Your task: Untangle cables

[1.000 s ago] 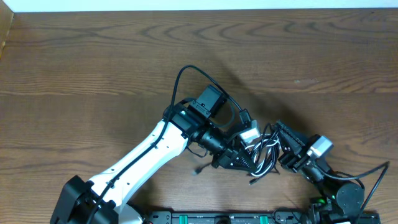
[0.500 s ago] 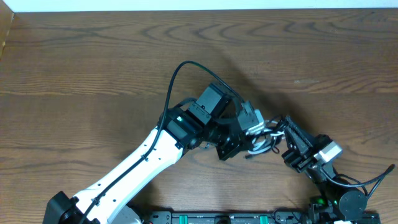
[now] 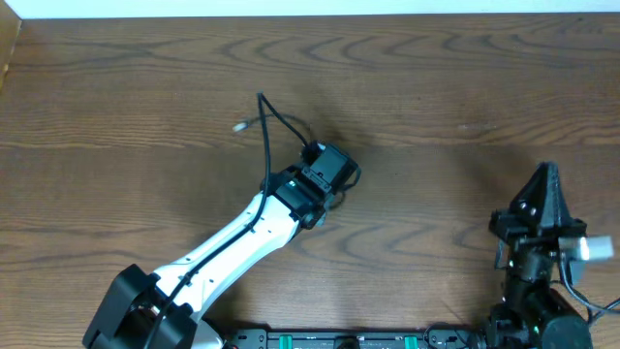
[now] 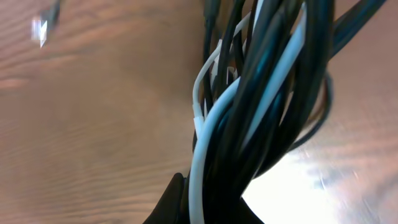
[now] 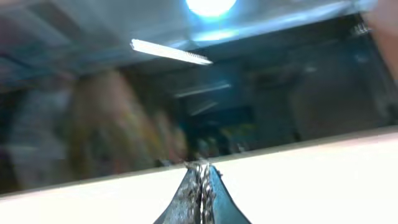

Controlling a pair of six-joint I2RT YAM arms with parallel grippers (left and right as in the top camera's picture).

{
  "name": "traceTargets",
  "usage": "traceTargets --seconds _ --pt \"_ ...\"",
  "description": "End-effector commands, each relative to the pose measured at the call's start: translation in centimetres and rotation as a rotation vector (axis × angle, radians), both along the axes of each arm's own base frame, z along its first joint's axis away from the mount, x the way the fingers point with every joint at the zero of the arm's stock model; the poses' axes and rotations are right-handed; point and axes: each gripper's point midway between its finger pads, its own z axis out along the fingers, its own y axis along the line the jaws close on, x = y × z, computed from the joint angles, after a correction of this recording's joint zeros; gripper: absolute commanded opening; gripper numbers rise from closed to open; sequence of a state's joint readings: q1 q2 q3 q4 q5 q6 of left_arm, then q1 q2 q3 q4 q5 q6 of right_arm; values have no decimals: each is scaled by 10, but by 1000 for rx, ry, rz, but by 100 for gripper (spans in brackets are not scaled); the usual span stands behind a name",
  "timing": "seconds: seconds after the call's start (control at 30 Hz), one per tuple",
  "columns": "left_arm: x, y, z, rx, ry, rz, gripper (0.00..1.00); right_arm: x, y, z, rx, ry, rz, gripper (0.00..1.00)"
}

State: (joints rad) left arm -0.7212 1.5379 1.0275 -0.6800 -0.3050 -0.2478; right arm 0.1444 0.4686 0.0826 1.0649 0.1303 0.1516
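We see left gripper (image 4: 208, 206) pinching the tangled cables (image 4: 249, 93) above the table (image 3: 145, 78) | right gripper (image 5: 200, 185) pressed together, well apart from them

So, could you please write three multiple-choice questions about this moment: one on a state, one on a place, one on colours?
1. The right gripper is:
A. shut and empty
B. wide open
C. shut on a white cord

2. The bundle of cables is:
A. in the right gripper
B. in the left gripper
C. in neither gripper, lying loose

3. The cords in the bundle are:
A. red and blue
B. all white
C. black and white

Answers:
1. A: in the right wrist view the fingertips meet with nothing between them.
2. B: the left wrist view shows the strands gathered at that gripper's fingers.
3. C: the same view shows dark strands with a white one among them.
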Motion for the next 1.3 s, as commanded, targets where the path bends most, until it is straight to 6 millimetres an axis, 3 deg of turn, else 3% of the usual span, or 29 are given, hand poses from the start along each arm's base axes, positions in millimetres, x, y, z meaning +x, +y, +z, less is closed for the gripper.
traceTargets --seconds 0.0,0.1,0.2,0.27,0.37,0.47,0.53,0.6,0.7,0.83,0.93,1.13,1.27 --pt "11 -5 14 -64 -48 50 8 12 -16 -18 41 93 -82 1" --pt "-2 -43 10 -179 48 -189 8 31 -13 -50 70 241 -49 2" --pt "-22 -81 14 -307 122 -468 8 45 -6 -87 121 395 15 11" --pt "-28 -90 16 -329 129 -576 8 51 5 -114 135 511 80 16" --pt "-14 -78 15 -213 63 -606 8 54 15 -150 146 663 135 17" --pt "28 -33 24 75 -107 -457 8 52 16 -183 166 795 136 17" --pt "54 -11 45 218 -248 -346 8 50 16 -195 174 845 132 17" --pt "73 -4 66 260 -367 -269 8 48 16 -203 183 877 136 21" --pt "79 -27 81 129 -434 -286 8 47 23 -208 186 904 176 24" --pt "54 -70 88 -128 -371 -462 8 41 41 -219 162 963 276 29" --pt "34 -86 100 -254 -336 -551 8 34 55 -229 146 1018 364 54" --pt "12 -86 142 -507 -324 -549 8 13 88 -245 120 1117 572 67" --pt "6 -81 163 -741 -255 -506 8 4 103 -240 124 1122 688 76"
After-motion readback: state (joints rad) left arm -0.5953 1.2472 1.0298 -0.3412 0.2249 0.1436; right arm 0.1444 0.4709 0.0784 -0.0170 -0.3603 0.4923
